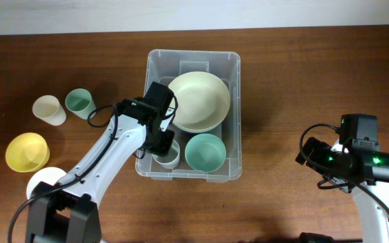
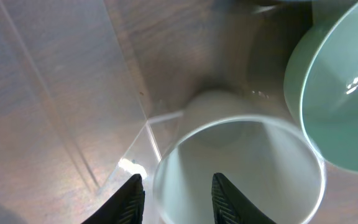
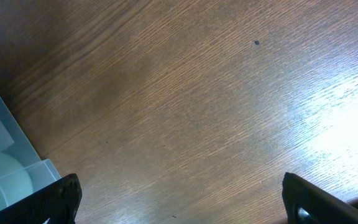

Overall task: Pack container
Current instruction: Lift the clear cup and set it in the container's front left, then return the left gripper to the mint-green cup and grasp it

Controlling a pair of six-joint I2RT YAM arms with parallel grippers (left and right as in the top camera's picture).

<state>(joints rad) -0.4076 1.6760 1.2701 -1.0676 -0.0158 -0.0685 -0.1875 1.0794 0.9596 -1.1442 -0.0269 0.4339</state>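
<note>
The container (image 1: 155, 67) is a clear bin at the table's middle. It holds a large cream bowl (image 1: 198, 101), a teal bowl (image 1: 205, 152) and a white cup (image 1: 169, 156) in its front-left corner. My left gripper (image 1: 161, 140) hangs over that cup. In the left wrist view the left gripper (image 2: 178, 202) straddles the white cup's (image 2: 247, 162) rim, one finger outside and one inside, with gaps on both sides, so it is open. The teal bowl (image 2: 340, 93) sits right beside the cup. My right gripper (image 3: 182, 205) stands wide open over bare wood, right of the container (image 3: 5, 162).
On the table's left stand a cream cup (image 1: 49, 109) and a green cup (image 1: 80, 102). A yellow bowl (image 1: 27, 152) and a white bowl (image 1: 44, 179), partly under my left arm, lie nearer the front. The right arm (image 1: 356, 158) sits at the far right.
</note>
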